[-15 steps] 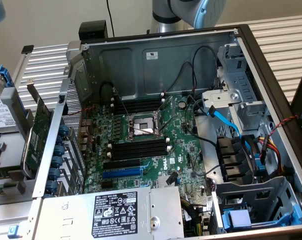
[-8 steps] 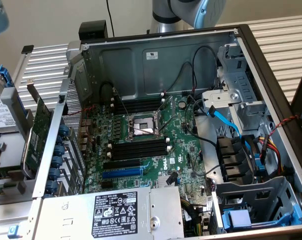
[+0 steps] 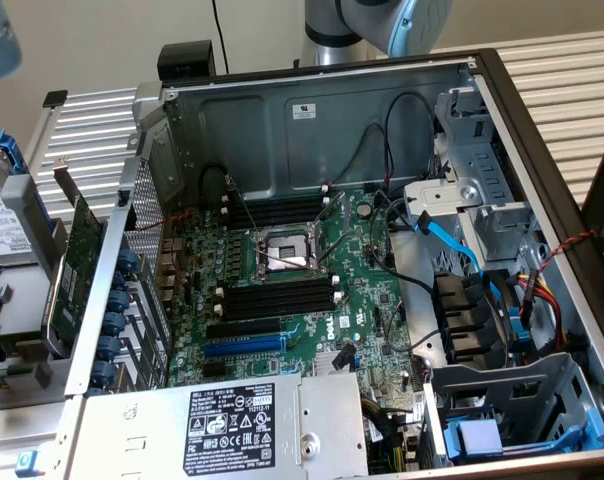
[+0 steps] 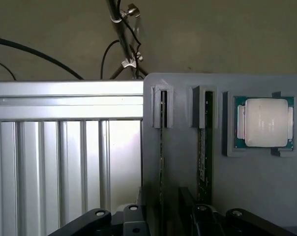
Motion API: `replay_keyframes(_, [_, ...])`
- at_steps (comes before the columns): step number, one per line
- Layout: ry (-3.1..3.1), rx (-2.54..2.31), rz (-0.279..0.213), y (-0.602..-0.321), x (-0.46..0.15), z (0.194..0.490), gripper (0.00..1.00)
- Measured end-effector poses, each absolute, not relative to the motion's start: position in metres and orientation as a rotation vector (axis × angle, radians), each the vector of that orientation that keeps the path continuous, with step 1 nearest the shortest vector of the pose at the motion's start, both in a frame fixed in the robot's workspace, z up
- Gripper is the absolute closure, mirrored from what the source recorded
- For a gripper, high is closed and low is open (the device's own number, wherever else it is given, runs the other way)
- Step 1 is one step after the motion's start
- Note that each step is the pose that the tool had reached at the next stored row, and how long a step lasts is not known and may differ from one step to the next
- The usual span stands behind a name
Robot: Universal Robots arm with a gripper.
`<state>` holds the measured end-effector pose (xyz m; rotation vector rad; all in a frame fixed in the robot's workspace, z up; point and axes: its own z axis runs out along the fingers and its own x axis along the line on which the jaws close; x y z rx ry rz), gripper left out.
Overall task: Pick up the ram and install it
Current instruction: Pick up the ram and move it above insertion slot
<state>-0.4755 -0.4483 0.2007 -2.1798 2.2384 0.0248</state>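
Exterior view: computer case [image 3: 312,120] lies open on the ribbed surface [image 3: 562,70]. The motherboard [image 3: 372,270] is exposed, with black memory slots [image 3: 277,295] on both sides of the processor socket [image 3: 287,250]. The arm [image 3: 382,20] stands behind the case's far wall.

Wrist view: the ram [image 4: 163,113] stands on edge in a grey holder [image 4: 183,162]. A second stick [image 4: 203,147] is in the neighbouring slot, with a processor chip [image 4: 265,122] in a recess beside that. The hand [image 4: 163,219] is open and grips nothing; the ram's line runs between its fingers.

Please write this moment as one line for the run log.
phase: pre-grasp | end effector: open, empty | ram: long thin green circuit-board stick, standing on edge in grey plastic holder, not gripped
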Motion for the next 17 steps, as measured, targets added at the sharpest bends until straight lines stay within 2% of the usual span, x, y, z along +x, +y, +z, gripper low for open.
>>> replay_keyframes(4, [2.237, -2.179, 0.028, -0.448, -0.476, 0.200, 0.63])
replay_keyframes(5, [2.238, -2.179, 0.029, -0.448, -0.477, 0.200, 0.70])
replay_keyframes(6, [2.237, -2.179, 0.031, -0.448, -0.477, 0.200, 0.70])
replay_keyframes(8, [2.237, -2.178, 0.032, -0.449, -0.478, 0.200, 0.82])
replay_keyframes(9, [2.238, -2.177, 0.033, -0.449, -0.478, 0.200, 0.82])
replay_keyframes(10, [2.239, -2.176, 0.033, -0.450, -0.479, 0.200, 0.87])
replay_keyframes(17, [2.250, -2.165, 0.034, -0.453, -0.479, 0.226, 0.88])
